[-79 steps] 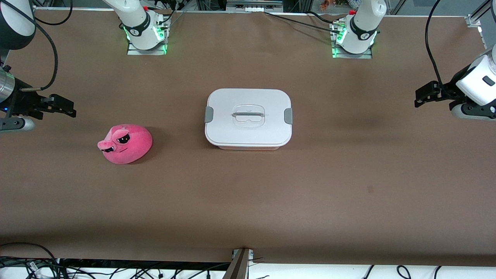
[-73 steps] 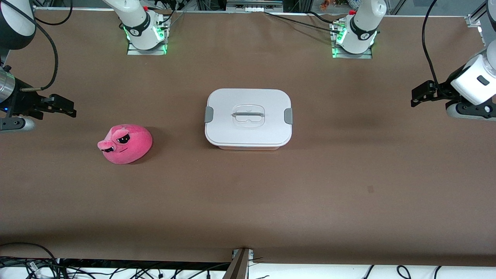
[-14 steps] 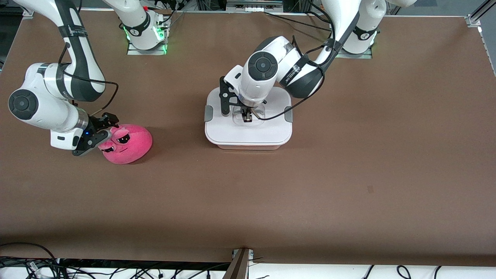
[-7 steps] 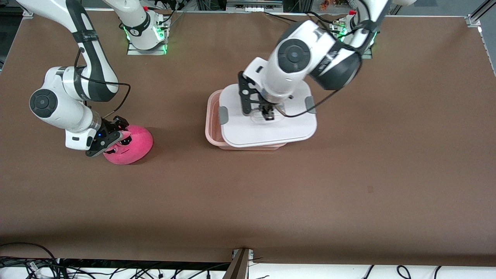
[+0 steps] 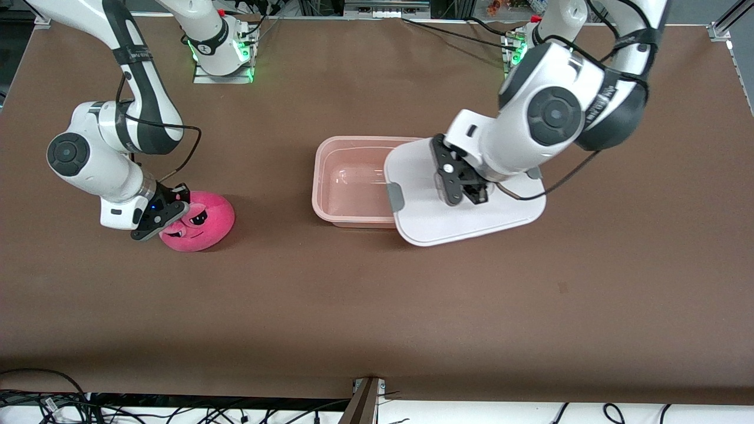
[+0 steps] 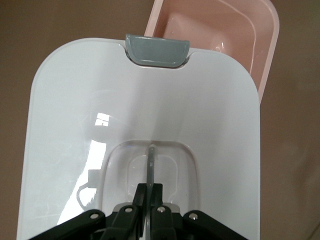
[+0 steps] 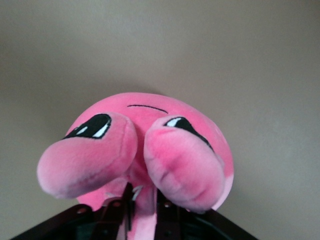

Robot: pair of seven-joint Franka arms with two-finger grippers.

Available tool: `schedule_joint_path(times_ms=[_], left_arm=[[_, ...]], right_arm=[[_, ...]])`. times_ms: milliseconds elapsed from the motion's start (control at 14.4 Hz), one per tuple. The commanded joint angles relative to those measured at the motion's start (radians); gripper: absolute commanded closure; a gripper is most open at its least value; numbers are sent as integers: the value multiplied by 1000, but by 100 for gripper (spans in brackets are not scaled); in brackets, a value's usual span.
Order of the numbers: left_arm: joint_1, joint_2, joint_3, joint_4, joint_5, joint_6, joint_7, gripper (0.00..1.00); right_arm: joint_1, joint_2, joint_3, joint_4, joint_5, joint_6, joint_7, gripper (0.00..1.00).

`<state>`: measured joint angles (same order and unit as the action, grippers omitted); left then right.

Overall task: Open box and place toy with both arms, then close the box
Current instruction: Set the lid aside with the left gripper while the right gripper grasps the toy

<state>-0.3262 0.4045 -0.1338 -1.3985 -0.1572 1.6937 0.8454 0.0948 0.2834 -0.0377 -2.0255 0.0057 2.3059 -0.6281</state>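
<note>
Box (image 5: 347,182): pink translucent tub, open, mid-table, nothing in it.
Lid (image 5: 465,215): white, lifted off, held over the tub's edge at the left arm's end, about 3 o'clock of the tub in the front view; grey clip (image 6: 156,50) over the rim.
Left gripper (image 6: 148,200): fingers pinched tight on the lid's clear handle (image 6: 150,165).
Toy (image 5: 197,221): hot-pink plush on the table, toward the right arm's end, roughly 9 o'clock of the tub.
Right gripper (image 5: 168,209): down at the toy's snout, fingers closing on the plush (image 7: 150,150).

A brown matte bench (image 5: 377,306) fills the scene; tangled black cables (image 5: 53,403) lie along its near edge.
</note>
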Motion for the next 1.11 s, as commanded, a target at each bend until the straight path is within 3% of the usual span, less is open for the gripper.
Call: schedule_joint_path(times_ms=[0, 348, 557, 836, 1045], left_arm=[[39, -19, -6, -11, 11, -16, 84, 100], [92, -18, 5, -5, 13, -6, 115, 100], [102, 8, 10, 70, 76, -9, 115, 100], [115, 8, 10, 70, 80, -11, 113, 100], [121, 7, 10, 70, 82, -14, 113, 100]], right_arm=[[2, -9, 27, 40, 20, -16, -7, 100], [2, -78, 102, 190, 20, -306, -10, 100], [2, -95, 214, 318, 20, -502, 4, 100], [6, -92, 335, 395, 17, -540, 5, 100], [64, -83, 374, 409, -13, -534, 5, 100]])
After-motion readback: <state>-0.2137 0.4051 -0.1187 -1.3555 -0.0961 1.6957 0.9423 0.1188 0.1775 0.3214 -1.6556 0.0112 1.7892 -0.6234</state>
